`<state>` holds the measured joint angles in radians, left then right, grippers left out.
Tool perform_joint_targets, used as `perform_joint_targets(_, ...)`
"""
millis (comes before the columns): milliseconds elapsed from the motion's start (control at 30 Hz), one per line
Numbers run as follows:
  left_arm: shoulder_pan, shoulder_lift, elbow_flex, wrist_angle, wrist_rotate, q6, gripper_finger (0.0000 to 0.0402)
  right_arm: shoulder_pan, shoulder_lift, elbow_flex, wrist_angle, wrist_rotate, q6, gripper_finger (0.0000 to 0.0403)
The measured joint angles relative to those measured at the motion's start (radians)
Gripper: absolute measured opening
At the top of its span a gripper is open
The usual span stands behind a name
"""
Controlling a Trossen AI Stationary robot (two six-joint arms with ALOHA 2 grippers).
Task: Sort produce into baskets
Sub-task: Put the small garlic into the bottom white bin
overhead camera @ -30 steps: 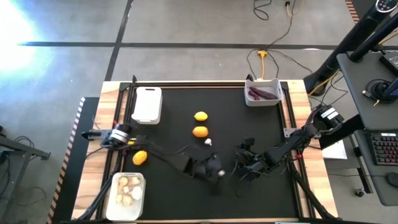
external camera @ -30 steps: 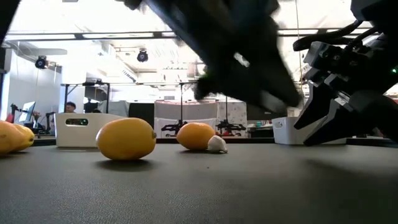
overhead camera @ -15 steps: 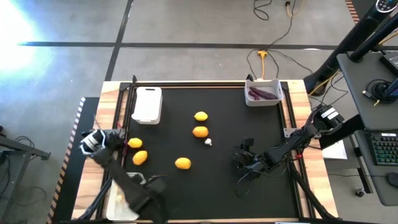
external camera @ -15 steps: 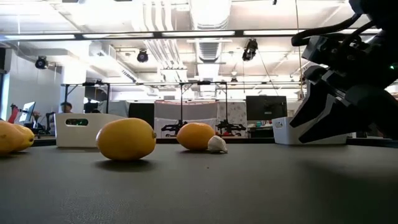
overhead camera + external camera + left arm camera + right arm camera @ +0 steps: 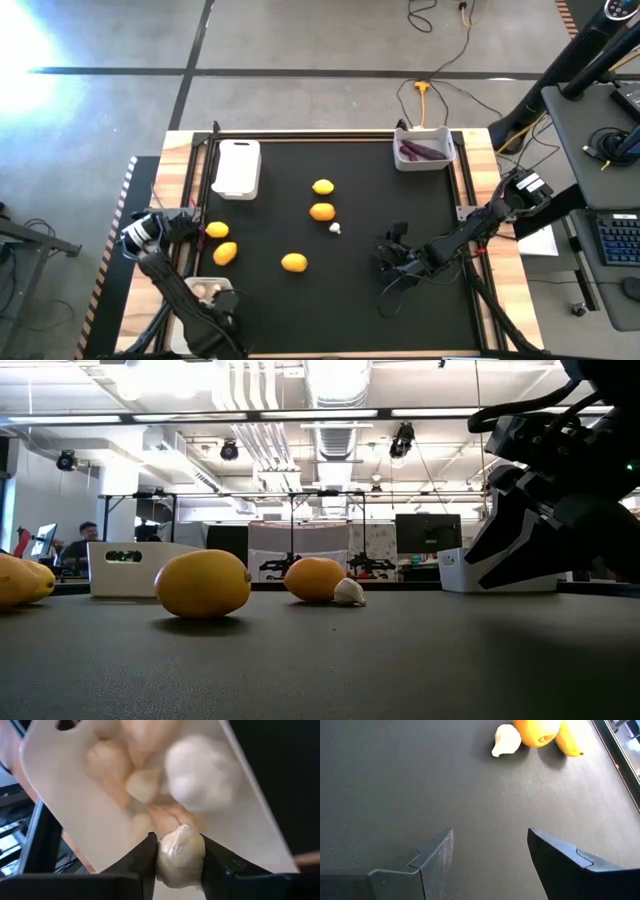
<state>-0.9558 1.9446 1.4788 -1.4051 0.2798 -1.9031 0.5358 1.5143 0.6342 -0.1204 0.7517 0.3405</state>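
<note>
My left gripper [image 5: 179,870] hangs over the near-left basket [image 5: 196,292] and is shut on a whitish lumpy piece [image 5: 181,854]. More whitish pieces [image 5: 150,780] lie in that basket. Several lemons [image 5: 294,262] and one whitish piece [image 5: 335,228] rest on the black mat. Dark purple pieces [image 5: 422,152] lie in the far-right basket [image 5: 424,150]. The far-left basket [image 5: 236,167] shows nothing inside. My right gripper [image 5: 490,851] stands open over bare mat right of the middle, holding nothing. My left gripper pinches the whitish piece by its two opposite sides [image 5: 162,857] between its two fingers [image 5: 145,862]. The fingers point steeply down from above. The piece is lifted clear, over the whitish pieces in the near-left basket.
In the low view two lemons [image 5: 203,583] [image 5: 315,578] and the loose whitish piece [image 5: 348,592] sit mid-table, with my right gripper [image 5: 540,530] at the right. A person [image 5: 88,535] shows in the room behind. Wooden table edges [image 5: 180,150] frame the mat.
My left gripper has swung from the mat's near middle toward the table's left and near edges, to above the near-left basket, carrying the whitish piece. It has tipped to point steeply down. A lemon that the arm hid now shows.
</note>
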Motion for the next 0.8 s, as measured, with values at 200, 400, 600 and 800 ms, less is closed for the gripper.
perform_joint_targets(200, 0.011, 0.001, -0.097, -0.001, 0.043, -0.027, 0.0122, 0.0, 0.0, 0.0, 0.001, 0.0, 0.0, 0.0249)
perform_joint_targets(400, 0.03, 0.001, -0.106, -0.012, 0.131, 0.036, 0.0165, 0.0, 0.0, 0.0, 0.001, 0.0, 0.0, 0.0249)
perform_joint_targets(600, 0.1, 0.001, 0.008, -0.082, -0.021, 0.141, 0.0201, 0.0, 0.001, -0.001, 0.002, 0.0, 0.0, 0.0249)
perform_joint_targets(800, 0.228, 0.0, 0.196, -0.164, -0.496, 0.301, 0.0205, 0.0, 0.001, -0.001, 0.007, 0.0, 0.0, 0.0249)
